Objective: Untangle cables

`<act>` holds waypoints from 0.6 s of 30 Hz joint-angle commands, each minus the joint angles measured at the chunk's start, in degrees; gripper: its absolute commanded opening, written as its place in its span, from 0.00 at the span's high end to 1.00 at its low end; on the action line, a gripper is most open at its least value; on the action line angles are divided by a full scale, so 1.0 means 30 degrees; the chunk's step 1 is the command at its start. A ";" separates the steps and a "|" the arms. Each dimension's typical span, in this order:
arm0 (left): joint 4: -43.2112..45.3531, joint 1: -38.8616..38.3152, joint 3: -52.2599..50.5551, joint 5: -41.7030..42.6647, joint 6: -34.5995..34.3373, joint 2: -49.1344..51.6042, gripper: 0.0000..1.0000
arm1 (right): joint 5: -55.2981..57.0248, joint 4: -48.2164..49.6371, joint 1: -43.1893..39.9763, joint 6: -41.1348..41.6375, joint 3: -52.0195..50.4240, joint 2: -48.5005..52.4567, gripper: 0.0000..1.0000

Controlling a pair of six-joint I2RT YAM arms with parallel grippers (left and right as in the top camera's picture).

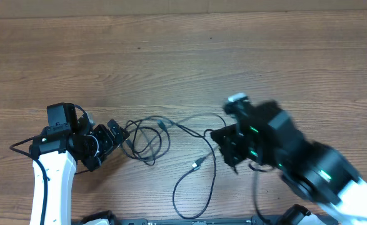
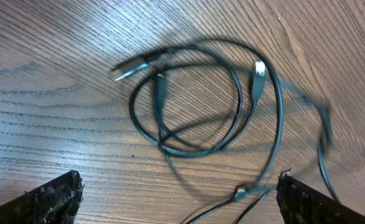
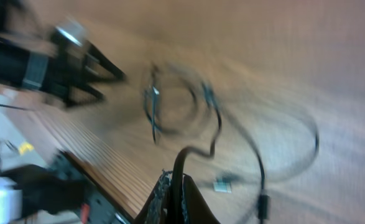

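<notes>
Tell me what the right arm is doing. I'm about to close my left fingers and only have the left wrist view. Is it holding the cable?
Observer: Yes. In its own wrist view the right gripper is shut on the black cable, which rises from between its fingers.
Operator: Where is it relative to the coil?
Observer: Overhead, it sits just right of the coil, opposite your open left gripper.
Operator: Where does the slack go beyond my frame?
Observer: Overhead, a long slack loop runs between the arms toward the near edge of the table.
</notes>
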 commanded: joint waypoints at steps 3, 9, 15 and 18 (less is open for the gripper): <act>-0.0015 -0.0131 0.0189 -0.0131 -0.0182 -0.0284 0.00 | 0.0255 0.1020 -0.0022 -0.0131 0.0532 -0.4029 0.96; -0.0015 -0.0124 0.0189 -0.0131 -0.0182 -0.0284 0.00 | 0.0255 0.0022 -0.0022 -0.0124 0.0517 -0.4386 0.96; -0.0015 -0.0124 0.0189 -0.0131 -0.0182 -0.0284 0.00 | 0.0401 0.0073 -0.0022 -0.0124 0.0517 -0.3920 0.96; 0.0539 -0.0124 0.0189 -0.0036 -0.0430 -0.0284 0.00 | 0.0401 0.0495 -0.0022 -0.0124 0.0517 -0.3628 0.96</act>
